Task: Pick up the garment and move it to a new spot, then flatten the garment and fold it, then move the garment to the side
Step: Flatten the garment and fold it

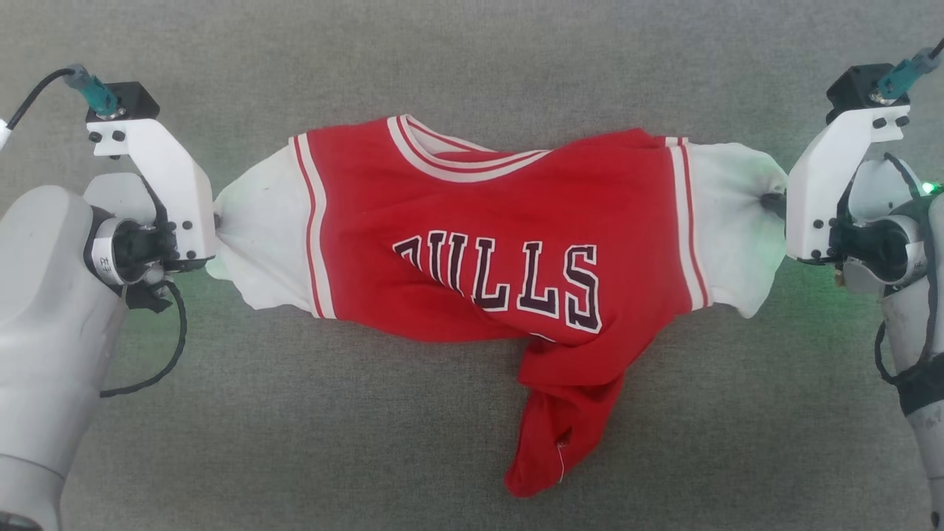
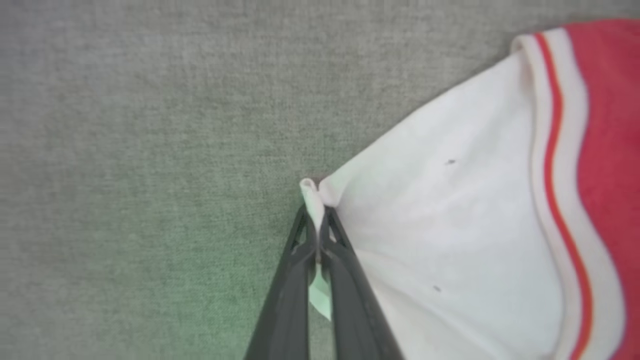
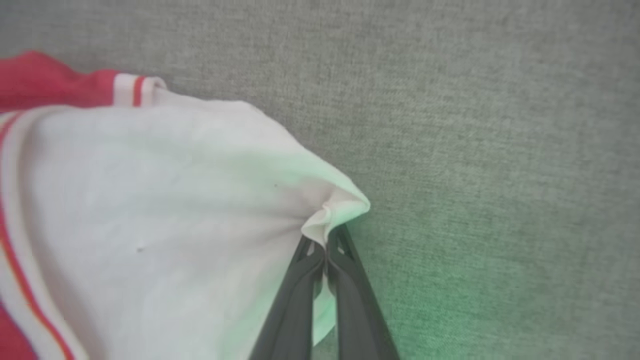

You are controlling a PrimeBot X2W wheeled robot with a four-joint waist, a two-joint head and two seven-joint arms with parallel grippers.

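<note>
- Clamped on the tip of the garment's (image 1: 472,221) white sleeve (image 2: 450,225), the left gripper (image 2: 317,220) sits toward the grey surface's (image 1: 472,59) left side.
- Stretched across the surface's middle, the garment shows its "BULLS" lettering (image 1: 501,276); its red hem (image 1: 560,420) bunches toward the near edge.
- Toward the right side, the right gripper (image 3: 325,245) pinches the other white sleeve (image 3: 175,200).

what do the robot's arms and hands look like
Pale grey forearms; each wrist has a white angular bracket with black screws, topped by a black box with a teal plug and dark cable. The left hand and right hand each have two long dark fingers with triangular openings near the tips. A green light glows by the right wrist.
</note>
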